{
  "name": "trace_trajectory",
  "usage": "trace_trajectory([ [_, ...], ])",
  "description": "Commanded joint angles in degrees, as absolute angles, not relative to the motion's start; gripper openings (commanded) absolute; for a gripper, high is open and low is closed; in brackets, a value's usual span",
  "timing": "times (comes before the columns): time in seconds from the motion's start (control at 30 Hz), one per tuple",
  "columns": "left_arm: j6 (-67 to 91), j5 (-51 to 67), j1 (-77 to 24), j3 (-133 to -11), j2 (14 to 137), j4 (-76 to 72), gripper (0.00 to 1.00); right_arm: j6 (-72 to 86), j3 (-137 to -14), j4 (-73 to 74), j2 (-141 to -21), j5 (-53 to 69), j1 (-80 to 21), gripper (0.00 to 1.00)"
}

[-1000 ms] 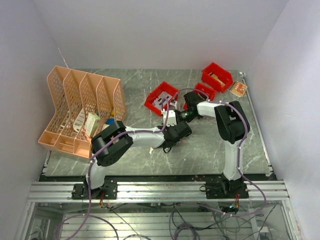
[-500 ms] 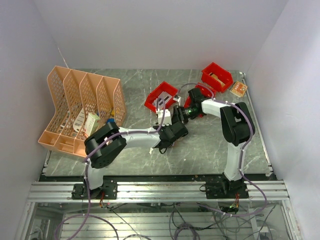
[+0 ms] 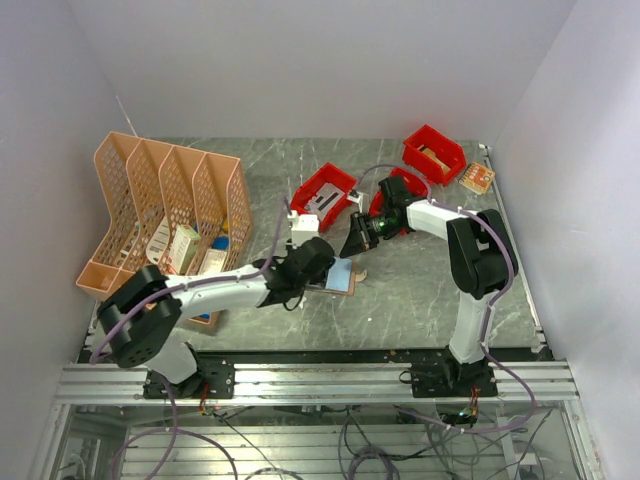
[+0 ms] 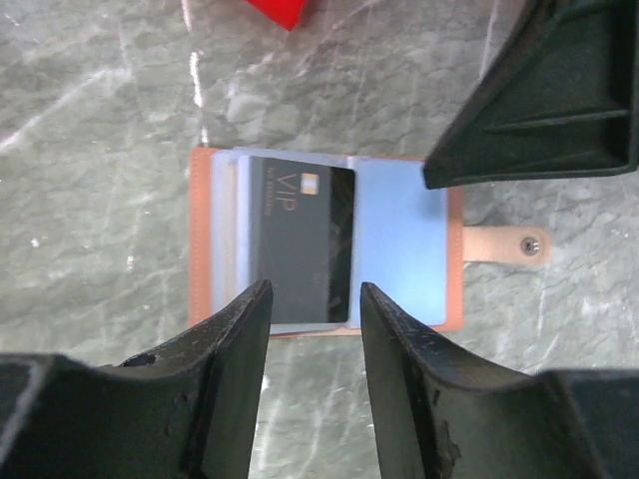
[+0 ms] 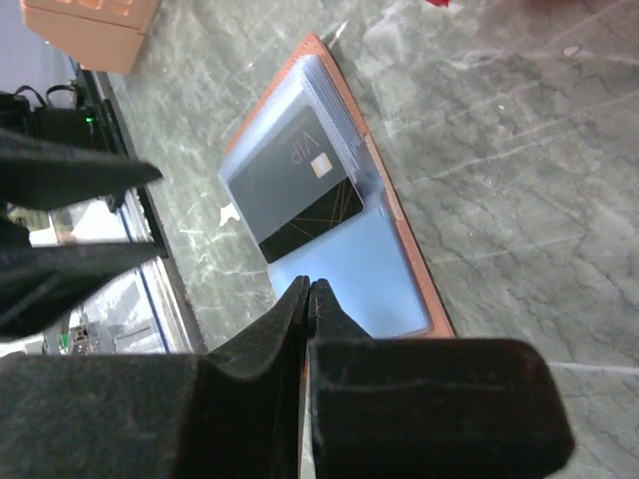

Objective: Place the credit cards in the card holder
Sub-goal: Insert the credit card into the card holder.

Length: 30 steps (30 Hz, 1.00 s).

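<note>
Tan card holder (image 4: pixel 404 249) lies unfolded mid-frame, dark VIP card (image 4: pixel 300 239) in it; I note left gripper (image 4: pixel 314 294) partly spread, right gripper (image 5: pixel 308 291) pinched closed, both empty.

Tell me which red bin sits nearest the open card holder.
The leftmost red bin, just behind the card holder; the middle bin and right bin lie farther away.

You could tell that the dark card (image 4: pixel 300 239) sat inside a pocket of the card holder (image 4: pixel 200 249). Your left gripper (image 4: pixel 312 294) covered the holder's near edge, and the top edge cut off the red bin (image 4: pixel 281 9).
</note>
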State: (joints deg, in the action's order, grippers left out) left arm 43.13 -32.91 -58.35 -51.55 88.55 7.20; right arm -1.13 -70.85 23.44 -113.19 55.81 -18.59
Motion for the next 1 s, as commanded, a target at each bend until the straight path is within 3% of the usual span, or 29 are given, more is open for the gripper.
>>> trace_trajectory([
  [0.0,37.63,-20.20,-51.74,-45.41,82.92,-0.95,0.52,-1.31,-69.68,22.59,-113.21,51.96,-19.97,0.00],
  [0.13,38.01,-11.14,-44.35,-41.90,82.80,-3.18,0.46,-0.95,-69.73,22.56,-114.41,49.73,-21.52,0.00],
  [0.37,38.43,-6.43,-41.61,-42.78,89.59,-1.86,0.19,-1.31,-70.34,23.27,-116.19,46.19,-23.48,0.00],
  [0.63,38.52,-4.15,-41.57,-41.74,92.01,-2.31,0.16,-1.43,-71.53,24.01,-118.69,44.66,-24.74,0.00],
  [0.97,38.75,0.84,-42.32,-41.46,93.26,-5.38,0.15,1.47,-71.19,20.14,-118.02,51.32,-24.74,0.00],
])
